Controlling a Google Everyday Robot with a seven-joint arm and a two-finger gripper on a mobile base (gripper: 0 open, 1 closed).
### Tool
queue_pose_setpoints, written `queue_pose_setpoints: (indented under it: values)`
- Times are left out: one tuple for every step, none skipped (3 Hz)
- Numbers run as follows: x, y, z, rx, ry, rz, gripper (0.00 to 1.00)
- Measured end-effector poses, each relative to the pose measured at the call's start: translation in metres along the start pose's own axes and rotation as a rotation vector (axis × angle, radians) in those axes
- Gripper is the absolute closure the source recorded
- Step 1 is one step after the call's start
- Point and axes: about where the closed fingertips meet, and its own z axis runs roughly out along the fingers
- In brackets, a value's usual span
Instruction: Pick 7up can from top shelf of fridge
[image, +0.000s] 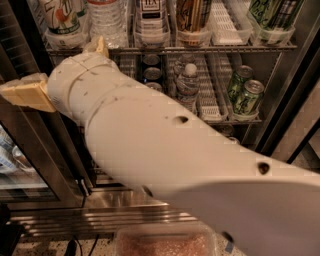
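Note:
The 7up can (62, 16), white with a green "7" and a red-orange mark, stands in a clear tray at the left end of the top shelf (210, 49) of the fridge (282, 107). Its top is cut off by the frame edge. My gripper (31, 93), tan-coloured, is at the left edge of the view, below and left of the can and in front of the dark door frame. It touches nothing I can see. My thick white arm (165, 150) crosses the view from lower right to the gripper and hides the lower racks.
On the top shelf beside the 7up can stand a water bottle (107, 20), a dark bottle (150, 15), a brown can (192, 12) and green cans (272, 12). The rack below holds two green cans (245, 92) and a small bottle (187, 80). A pinkish container (165, 242) lies on the floor.

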Motion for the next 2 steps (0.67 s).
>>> queue_pose_setpoints:
  values:
    - [-0.0067,-0.0013,0.0069,0.047,-0.031,0.028,0.00]
    - [-0.0087,-0.0003,0.0068,0.047,-0.035,0.026,0.00]
